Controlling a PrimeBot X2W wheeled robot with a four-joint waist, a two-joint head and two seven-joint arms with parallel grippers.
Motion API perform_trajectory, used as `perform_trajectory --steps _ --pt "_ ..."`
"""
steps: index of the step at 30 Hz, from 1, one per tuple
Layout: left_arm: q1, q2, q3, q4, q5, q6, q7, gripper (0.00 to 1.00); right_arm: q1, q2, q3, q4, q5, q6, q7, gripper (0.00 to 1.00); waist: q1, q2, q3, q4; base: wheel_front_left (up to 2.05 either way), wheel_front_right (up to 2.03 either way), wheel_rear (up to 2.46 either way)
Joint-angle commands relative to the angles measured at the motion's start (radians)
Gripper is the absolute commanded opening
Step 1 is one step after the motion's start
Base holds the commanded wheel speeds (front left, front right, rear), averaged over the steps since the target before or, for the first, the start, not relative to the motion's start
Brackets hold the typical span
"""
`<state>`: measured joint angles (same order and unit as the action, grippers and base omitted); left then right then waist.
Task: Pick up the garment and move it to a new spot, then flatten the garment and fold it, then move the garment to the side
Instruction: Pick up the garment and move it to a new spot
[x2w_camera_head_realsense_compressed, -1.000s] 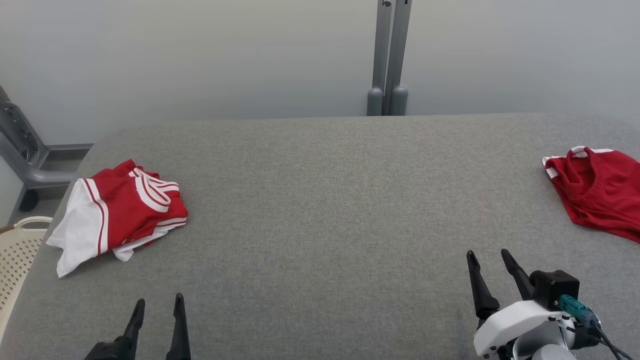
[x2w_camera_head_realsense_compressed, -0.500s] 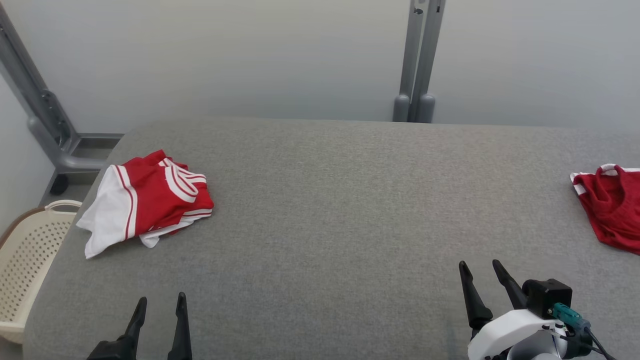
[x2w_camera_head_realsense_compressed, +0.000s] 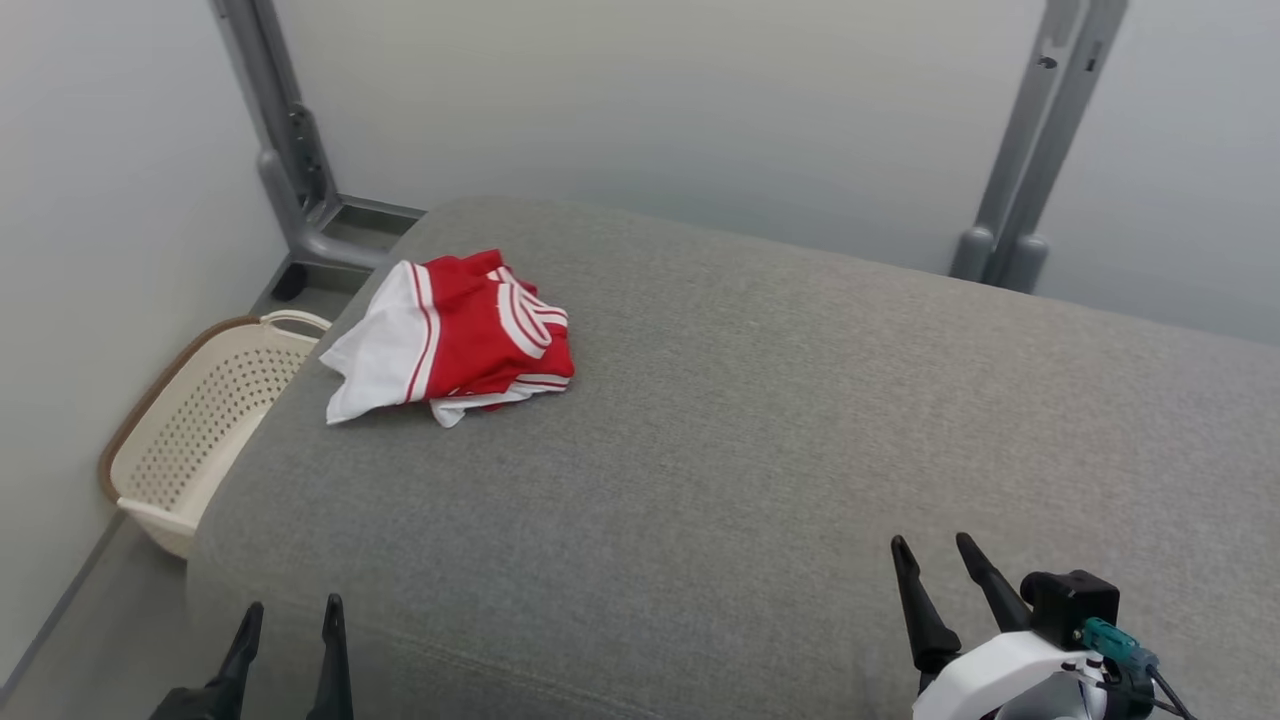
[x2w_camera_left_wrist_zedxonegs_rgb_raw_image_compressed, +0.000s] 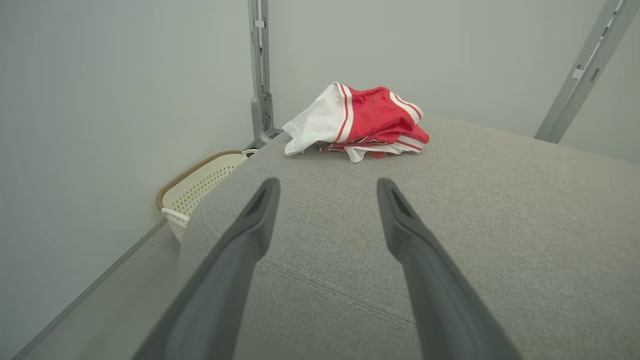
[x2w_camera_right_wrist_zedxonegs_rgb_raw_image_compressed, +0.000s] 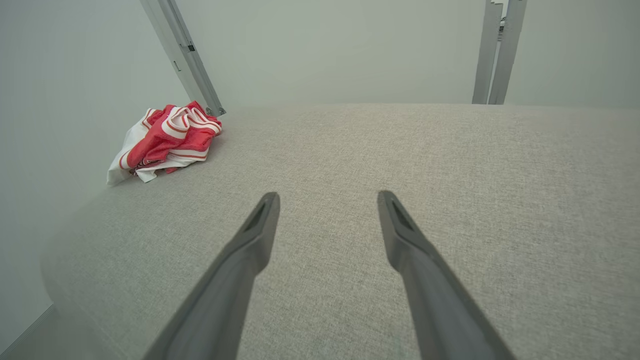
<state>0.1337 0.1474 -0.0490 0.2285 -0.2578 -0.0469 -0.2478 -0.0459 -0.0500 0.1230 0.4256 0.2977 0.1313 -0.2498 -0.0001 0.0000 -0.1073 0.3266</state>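
A crumpled red and white garment (x2w_camera_head_realsense_compressed: 455, 338) lies near the far left corner of the grey padded table (x2w_camera_head_realsense_compressed: 760, 430). It lies ahead of my fingers in the left wrist view (x2w_camera_left_wrist_zedxonegs_rgb_raw_image_compressed: 357, 123) and far off to the left in the right wrist view (x2w_camera_right_wrist_zedxonegs_rgb_raw_image_compressed: 165, 140). My left gripper (x2w_camera_head_realsense_compressed: 290, 612) hangs open at the table's near left edge, well short of the garment. My right gripper (x2w_camera_head_realsense_compressed: 932, 548) stands open over the near right part of the table, nothing between its fingers.
A cream perforated basket (x2w_camera_head_realsense_compressed: 195, 430) with a brown rim stands on the floor against the table's left side, also in the left wrist view (x2w_camera_left_wrist_zedxonegs_rgb_raw_image_compressed: 200, 185). Grey metal posts (x2w_camera_head_realsense_compressed: 1020, 170) rise behind the table. A pale wall is close on the left.
The camera has turned left: the table and garment have slid to the right of the picture, and a second red garment at the right has left the view. Both grippers stay open.
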Motion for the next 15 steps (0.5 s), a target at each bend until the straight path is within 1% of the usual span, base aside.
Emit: perform_trajectory --steps 1,3,6,15 --pt "0.013 0.009 0.005 -0.004 -0.005 0.004 0.000 1.00 -0.006 -0.001 0.005 0.004 0.005 -0.001 -0.007 1.00 0.0001 0.0000 -0.007 0.089 0.00 0.00 0.00" --pt "0.020 0.014 0.007 -0.012 -0.008 0.007 0.004 1.00 -0.014 -0.002 0.019 0.010 0.011 -0.001 -0.009 1.00 0.0001 0.0000 -0.005 0.112 0.00 0.00 0.00" --pt "0.029 0.010 0.014 -0.029 -0.017 0.016 0.002 1.00 -0.036 -0.002 0.043 0.017 0.012 -0.001 -0.011 1.00 0.0001 0.0000 0.011 0.130 0.00 0.00 0.00" --pt "0.045 0.002 0.033 -0.041 -0.029 0.028 -0.009 1.00 -0.083 -0.002 0.087 0.048 0.011 -0.001 -0.014 1.00 0.0001 0.0000 0.039 0.154 0.00 0.00 0.00"
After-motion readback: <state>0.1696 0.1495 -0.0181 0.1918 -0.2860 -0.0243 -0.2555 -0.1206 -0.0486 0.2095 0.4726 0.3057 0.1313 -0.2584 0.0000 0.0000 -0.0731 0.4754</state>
